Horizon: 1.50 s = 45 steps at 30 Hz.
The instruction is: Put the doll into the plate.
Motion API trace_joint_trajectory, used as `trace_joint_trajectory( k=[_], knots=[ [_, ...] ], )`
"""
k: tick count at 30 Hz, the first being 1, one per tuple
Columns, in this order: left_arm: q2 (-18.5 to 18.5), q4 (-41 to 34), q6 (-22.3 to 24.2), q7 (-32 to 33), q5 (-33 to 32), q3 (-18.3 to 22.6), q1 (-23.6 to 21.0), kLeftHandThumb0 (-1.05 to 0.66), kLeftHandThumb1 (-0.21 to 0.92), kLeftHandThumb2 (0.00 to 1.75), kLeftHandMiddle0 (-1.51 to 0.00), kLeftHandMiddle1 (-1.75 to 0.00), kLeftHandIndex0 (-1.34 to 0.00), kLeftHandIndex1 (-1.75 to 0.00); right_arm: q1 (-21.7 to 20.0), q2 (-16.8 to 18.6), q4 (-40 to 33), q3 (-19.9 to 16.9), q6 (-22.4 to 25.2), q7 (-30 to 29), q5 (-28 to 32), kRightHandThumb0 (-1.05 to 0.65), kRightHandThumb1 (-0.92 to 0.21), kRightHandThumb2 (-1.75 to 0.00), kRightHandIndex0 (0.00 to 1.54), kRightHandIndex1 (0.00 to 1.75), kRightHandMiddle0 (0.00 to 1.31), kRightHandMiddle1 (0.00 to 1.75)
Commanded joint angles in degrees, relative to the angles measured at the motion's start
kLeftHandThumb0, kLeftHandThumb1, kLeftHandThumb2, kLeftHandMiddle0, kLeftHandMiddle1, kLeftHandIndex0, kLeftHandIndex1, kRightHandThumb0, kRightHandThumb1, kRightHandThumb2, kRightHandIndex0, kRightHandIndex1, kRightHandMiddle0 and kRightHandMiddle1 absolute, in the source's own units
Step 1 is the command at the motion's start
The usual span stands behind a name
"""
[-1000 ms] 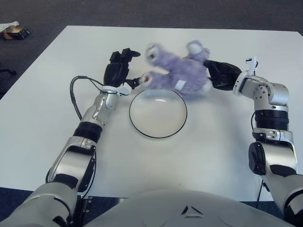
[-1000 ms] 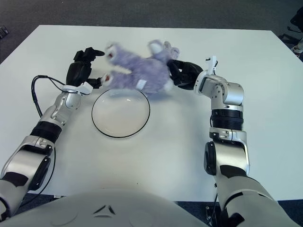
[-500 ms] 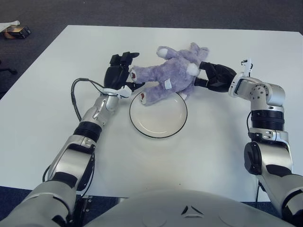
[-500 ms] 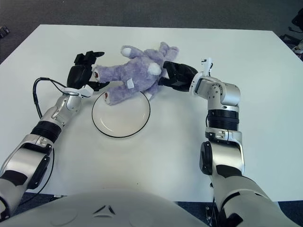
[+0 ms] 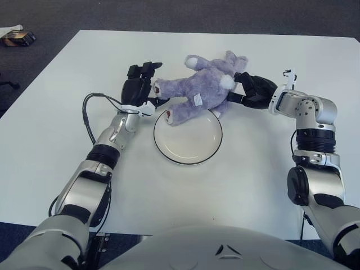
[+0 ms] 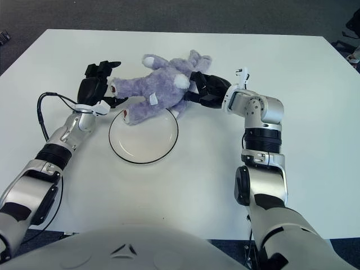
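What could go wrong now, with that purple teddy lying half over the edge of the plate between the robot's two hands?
The doll lies mostly beyond the far rim of the plate, only a leg over it; let go now, it would probably end up outside. The left hand is at its feet and the right hand at its head; uneven pulls might twist the soft doll or drag it off the plate. A low sweep could also nudge the plate across the white table.
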Motion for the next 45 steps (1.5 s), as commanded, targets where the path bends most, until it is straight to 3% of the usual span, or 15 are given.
trace_joint_trajectory(
  k=[1, 6, 11, 19, 22, 25, 29, 34, 37, 40, 45],
  knots=[
    [0.8, -0.7, 1.0, 0.9, 0.8, -0.5, 0.4, -0.58, 0.74, 0.74, -0.02, -0.96, 0.0, -0.84, -1.4, 0.9, 0.0, -0.5, 1.1, -1.2, 1.0, 0.0, -0.28, -1.24, 0.82, 1.33, 0.46, 1.75],
    [0.9, -0.9, 1.0, 1.2, 0.9, -0.7, 0.6, -0.56, 0.75, 0.74, -0.01, -0.95, 0.0, -0.85, -0.6, 1.1, -1.9, 0.3, -0.6, -3.0, -0.7, 0.0, -0.31, -1.2, 0.81, 1.32, 0.44, 1.75],
    [0.8, -0.6, 0.9, 1.3, 0.7, -0.8, 0.6, -0.53, 0.73, 0.77, -0.01, -0.95, 0.0, -0.87, 1.0, 0.6, -4.1, 2.6, -5.6, -3.1, -3.2, 0.0, -0.27, -1.24, 0.81, 1.33, 0.48, 1.75],
    [0.7, 1.6, -0.7, 1.6, -0.2, -1.0, 0.9, -0.48, 0.65, 0.86, -0.01, -0.96, 0.0, -0.91, 4.2, -3.0, -3.3, 9.4, -22.8, -0.4, -12.7, 0.0, -0.17, -1.43, 0.82, 1.54, 0.5, 1.75],
    [0.7, 1.9, -0.7, 2.3, 0.1, -1.1, 1.0, -0.49, 0.64, 0.87, -0.01, -0.98, 0.0, -0.93, 5.9, -5.3, -2.9, 13.2, -33.4, -1.3, -20.0, 0.0, -0.14, -1.5, 0.79, 1.66, 0.5, 1.75],
    [0.8, 2.1, -0.7, 3.0, 0.5, -1.2, 1.2, -0.51, 0.66, 0.87, -0.01, -1.0, 0.0, -0.95, 7.4, -7.4, -3.1, 16.6, -42.3, -4.5, -27.7, 0.0, -0.04, -1.62, 0.85, 1.72, 0.59, 1.71],
    [1.1, 2.0, -0.5, 3.8, 1.1, -1.4, 1.6, -0.52, 0.67, 0.87, -0.03, -1.03, 0.0, -0.98, 8.4, -9.5, -3.3, 19.3, -49.1, -8.3, -35.2, -0.01, 0.0, -1.65, 0.87, 1.74, 0.65, 1.65],
    [1.5, 1.9, -0.4, 4.5, 1.4, -1.7, 2.1, -0.52, 0.67, 0.87, -0.04, -1.04, 0.0, -1.0, 8.8, -11.0, -1.1, 20.7, -55.7, -10.5, -40.5, -0.01, 0.01, -1.65, 0.87, 1.75, 0.67, 1.62],
    [1.7, 1.9, 0.1, 4.7, 1.5, -1.9, 2.4, -0.52, 0.67, 0.87, -0.04, -1.04, 0.0, -1.03, 9.1, -12.8, 0.9, 21.1, -60.8, -10.8, -43.0, -0.01, -0.13, -1.52, 0.67, 1.75, 0.61, 1.71],
    [1.8, 1.8, 0.2, 4.8, 1.5, -2.0, 2.6, -0.53, 0.67, 0.87, -0.03, -1.05, 0.0, -1.07, 8.6, -15.0, 3.8, 21.9, -66.8, -11.8, -46.2, 0.0, -0.19, -1.46, 0.61, 1.75, 0.57, 1.73],
    [1.7, 1.6, -0.3, 5.2, 1.1, -2.0, 3.2, -0.55, 0.67, 0.88, 0.0, -1.13, 0.0, -1.2, 7.5, -18.7, 7.5, 23.4, -75.8, -15.1, -52.3, -0.01, -0.39, -1.23, 0.45, 1.75, 0.43, 1.74]
  ],
)
